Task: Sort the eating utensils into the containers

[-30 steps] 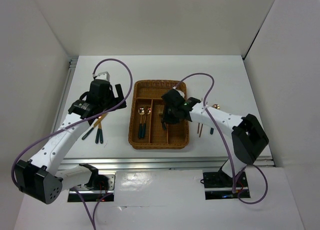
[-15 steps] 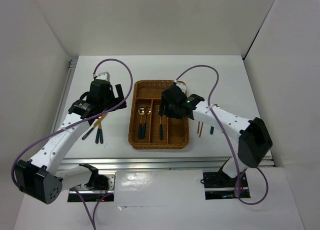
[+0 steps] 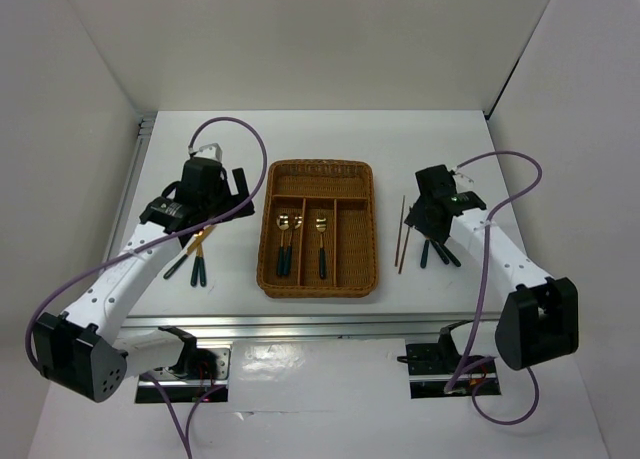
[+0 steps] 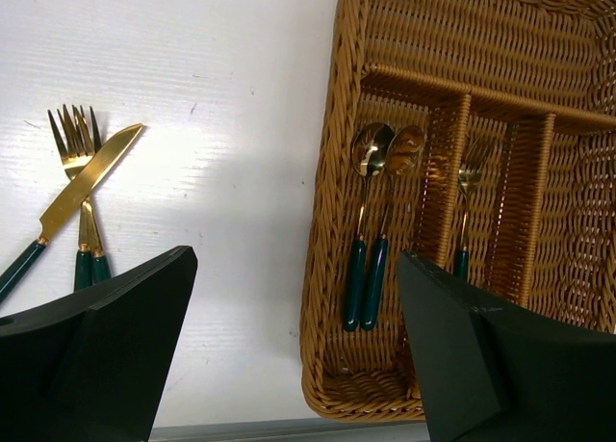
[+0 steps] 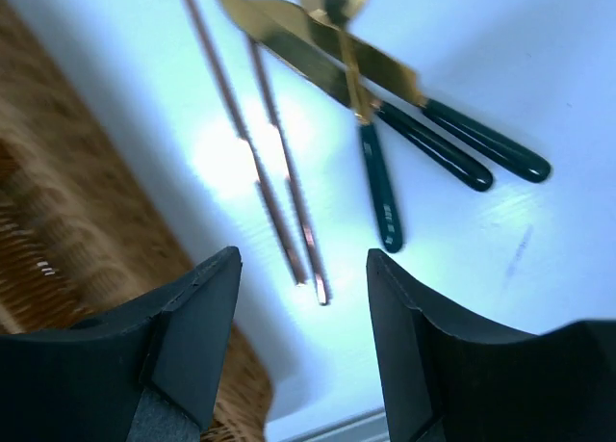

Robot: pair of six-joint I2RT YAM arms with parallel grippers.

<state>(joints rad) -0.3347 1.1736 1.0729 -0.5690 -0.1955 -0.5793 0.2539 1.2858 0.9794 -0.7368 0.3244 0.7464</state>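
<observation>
The wicker tray (image 3: 268,241) holds two spoons (image 3: 289,241) in its left long slot and a fork (image 3: 321,241) in the middle slot. Two forks (image 4: 83,177) and a knife (image 4: 89,176) lie on the table left of the tray. Two chopsticks (image 5: 262,145), two knives (image 5: 310,49) and a spoon (image 5: 377,180) lie right of it. My left gripper (image 3: 215,189) is open and empty, above the table between the left utensils and the tray (image 4: 332,172). My right gripper (image 3: 428,217) is open and empty above the chopsticks (image 3: 402,234) and right-hand utensils (image 3: 438,251).
White walls close in the table on three sides. A metal rail (image 3: 330,324) runs along the near edge in front of the tray. The tray's crosswise slot (image 3: 320,177) lies at its far end.
My right arm has left the tray and swung right to above the chopsticks, open; the fork it brought now lies in the middle slot. The left arm has barely moved.
</observation>
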